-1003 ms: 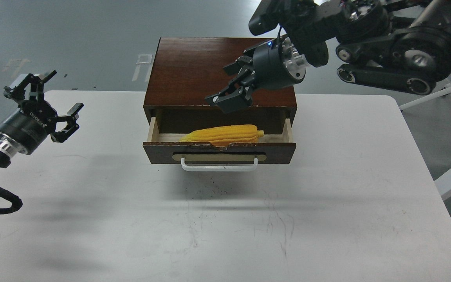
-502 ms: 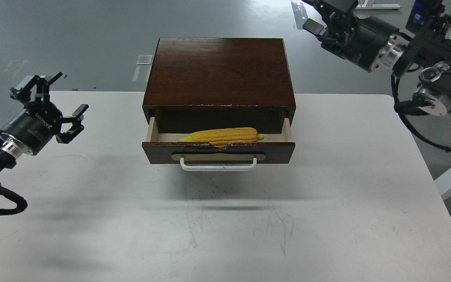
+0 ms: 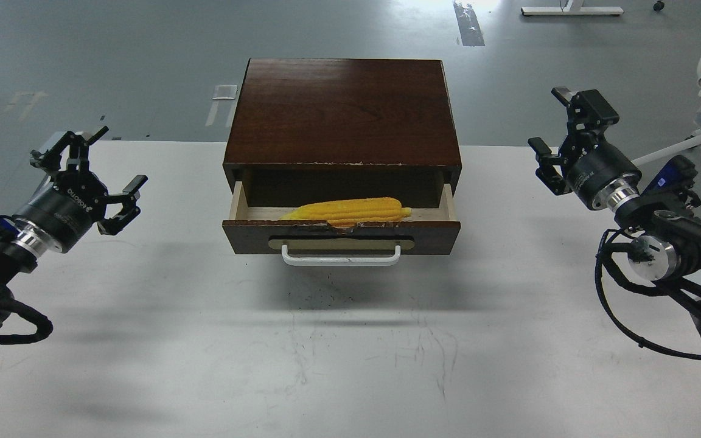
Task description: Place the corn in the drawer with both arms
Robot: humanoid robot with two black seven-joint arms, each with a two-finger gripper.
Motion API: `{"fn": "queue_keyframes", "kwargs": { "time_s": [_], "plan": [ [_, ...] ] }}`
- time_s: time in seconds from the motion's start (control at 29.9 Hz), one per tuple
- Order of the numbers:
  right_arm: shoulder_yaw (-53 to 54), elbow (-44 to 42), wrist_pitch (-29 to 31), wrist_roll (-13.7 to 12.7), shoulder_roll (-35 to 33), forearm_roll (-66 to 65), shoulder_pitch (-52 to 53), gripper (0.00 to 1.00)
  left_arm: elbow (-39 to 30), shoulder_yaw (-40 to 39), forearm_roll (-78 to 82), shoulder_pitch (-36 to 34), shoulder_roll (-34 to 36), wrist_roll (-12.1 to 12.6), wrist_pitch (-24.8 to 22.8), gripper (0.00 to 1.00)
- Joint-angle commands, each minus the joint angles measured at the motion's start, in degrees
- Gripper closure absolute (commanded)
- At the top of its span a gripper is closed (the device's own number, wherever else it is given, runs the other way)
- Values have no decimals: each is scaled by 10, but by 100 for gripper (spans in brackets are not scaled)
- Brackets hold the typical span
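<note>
The long bright-yellow plastic corn cob (image 3: 345,210) lies inside the pulled-out dark-brown wooden drawer (image 3: 341,235) at frame centre. The left pincer (image 3: 93,165) at the left edge and the right pincer (image 3: 560,124) at the right edge hover over the white worktop (image 3: 350,353), both spread and holding nothing.

The right pincer (image 3: 554,125) is no longer above the cabinet (image 3: 341,109); it now hangs off to the right over the worktop (image 3: 350,340) edge, fingers spread. The left pincer (image 3: 104,161) sits slightly nearer the drawer (image 3: 341,234).
</note>
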Motion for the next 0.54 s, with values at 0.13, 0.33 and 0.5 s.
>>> {"fn": "queue_keyframes", "kwargs": {
  "time_s": [0.13, 0.33, 0.5],
  "plan": [
    [23, -23, 21, 0, 39, 1, -36, 1, 0, -1, 0, 8, -1, 0, 0, 1],
    [25, -28, 17, 0, 50, 0, -43, 0, 0, -1, 0, 8, -1, 0, 0, 1],
    [25, -27, 18, 0, 46, 0, -51, 0, 0, -1, 0, 8, -1, 0, 0, 1]
  ]
}}
